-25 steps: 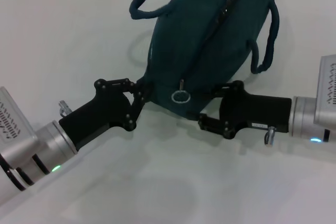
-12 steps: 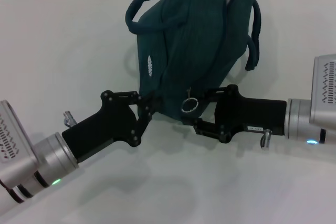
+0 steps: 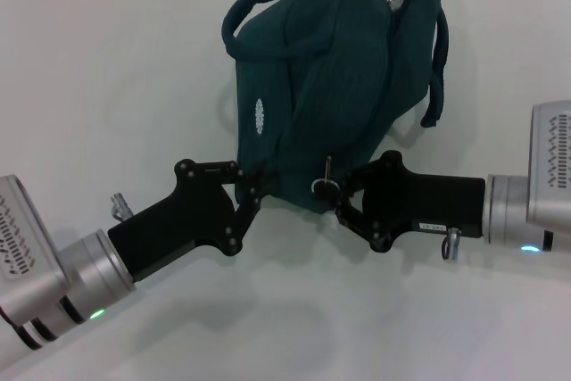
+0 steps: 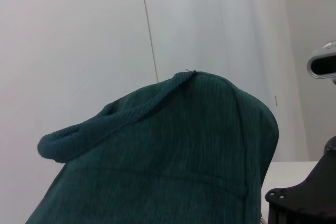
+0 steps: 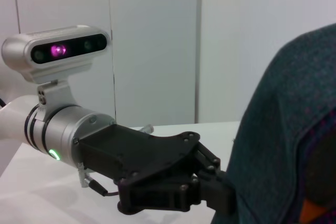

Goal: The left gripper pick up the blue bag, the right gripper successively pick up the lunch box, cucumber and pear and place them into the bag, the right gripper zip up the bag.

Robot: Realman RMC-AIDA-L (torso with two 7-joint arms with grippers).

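Left tool is pinching the bag at its lower corner; right tool is closing around the zipper ring, which could slip free.

Bright, even overhead light, no hard hotspots. Head view: white table reads slightly grey-green w/ soft diffuse shadows under both arms, near side, and a faint one left of the blue bag. Foil lining at bag's far opening glints. Left wrist view: bag fabric close up, ribbing fairly sharp, wall behind soft. Right wrist view: bag edge near lens blurred; left gripper sharp, mild gloss.
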